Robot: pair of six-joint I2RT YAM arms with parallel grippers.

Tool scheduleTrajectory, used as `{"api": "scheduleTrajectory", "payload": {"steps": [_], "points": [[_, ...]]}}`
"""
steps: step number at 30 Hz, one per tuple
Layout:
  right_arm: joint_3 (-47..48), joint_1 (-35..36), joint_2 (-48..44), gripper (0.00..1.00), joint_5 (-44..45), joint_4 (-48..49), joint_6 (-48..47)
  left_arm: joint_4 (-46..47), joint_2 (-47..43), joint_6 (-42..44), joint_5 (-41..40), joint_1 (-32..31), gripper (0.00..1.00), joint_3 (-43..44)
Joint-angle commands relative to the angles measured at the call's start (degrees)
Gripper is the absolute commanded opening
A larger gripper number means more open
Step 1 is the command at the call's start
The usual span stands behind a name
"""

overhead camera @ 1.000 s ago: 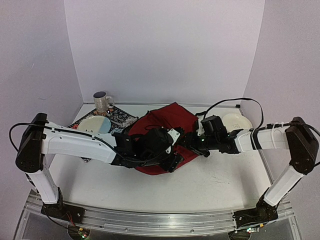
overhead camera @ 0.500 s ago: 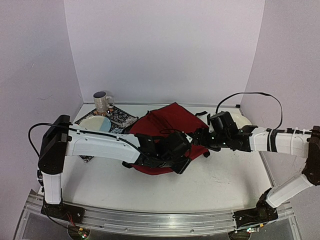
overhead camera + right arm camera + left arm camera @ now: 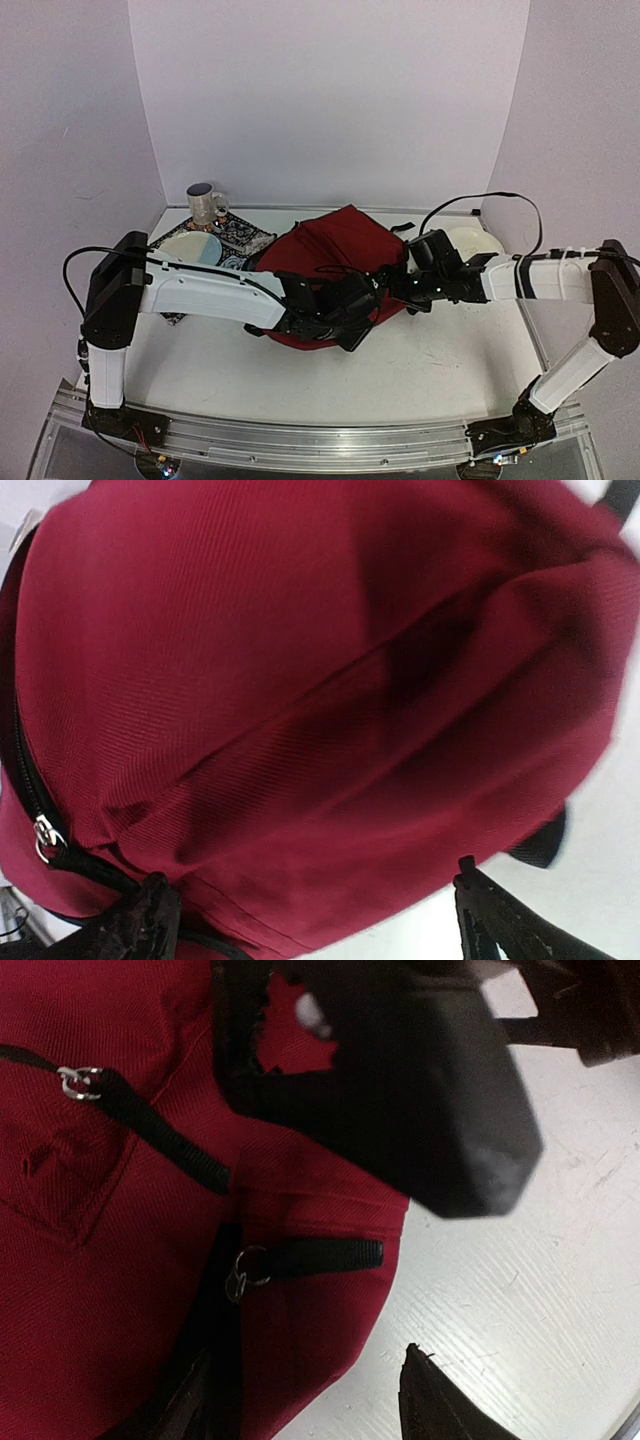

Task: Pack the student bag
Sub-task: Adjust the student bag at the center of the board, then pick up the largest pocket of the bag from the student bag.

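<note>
Now, overhead, left to right. At the far left corner: mug [image 3: 205,204] upright at the far end of a patterned mat [image 3: 243,235]; pale plate [image 3: 190,248] on the same mat, just nearer. Bare white table [image 3: 430,365] on the near side of these, open room from the mat down to the near rail [image 3: 300,436].

Centre, in the far half of the table: student bag [image 3: 335,240], dark red, lying flat, left edge just beside the mat, black strap [image 3: 402,228] trailing off its far right edge. Both arms reaching in over it from opposite sides, wrists close together, little spare room between them.

Left gripper [image 3: 305,1385]: jaws partly apart, straddling the bag's rounded near corner. One fingertip over a black zip line, the other over bare table just beside the fabric edge. Fabric between them flat; cannot tell any actual pressing on it. Ringed zip pull [image 3: 240,1275] close ahead, second ring [image 3: 78,1082] farther up and left. Large blurred black part across the top of that view, too near to make out.

Right gripper [image 3: 312,900]: jaws spread wide, nothing clamped, held over the bag's red panel with its long fold; contact not discernible. Metal pull [image 3: 45,835] on the zip at the panel's left edge.

Far right: second plate [image 3: 478,240], apart from the bag, near the right wall; black cable [image 3: 480,197] arching above it.
</note>
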Motion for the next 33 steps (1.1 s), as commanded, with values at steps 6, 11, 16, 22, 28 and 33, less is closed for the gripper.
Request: {"api": "scheduleTrajectory", "payload": {"steps": [6, 11, 16, 22, 28, 33], "points": [[2.6, 4.2, 12.2, 0.95, -14.9, 14.2, 4.9, 2.6, -8.7, -1.7, -2.2, 0.0, 0.63, -5.9], [8.5, 8.5, 16.1, 0.91, -16.6, 16.4, 5.7, 3.2, -13.9, -3.6, -3.4, 0.6, 0.63, -11.6], [13.8, 11.3, 19.3, 0.89, -17.8, 16.5, 5.1, 3.5, -20.5, -6.7, -4.4, 1.3, 0.63, -18.5], [12.0, 11.4, 14.0, 0.89, -11.3, 11.6, 3.4, 3.6, -24.1, -11.0, -5.6, 2.6, 0.60, -22.9], [10.6, 11.0, 6.1, 0.92, 0.8, 1.5, -0.6, 3.9, -20.1, -13.8, -1.1, 4.4, 0.55, -21.2], [7.8, 9.1, 1.5, 0.93, 6.4, -1.9, -1.2, 3.4, -15.1, -12.9, -0.1, 4.3, 0.52, -16.7]]}}
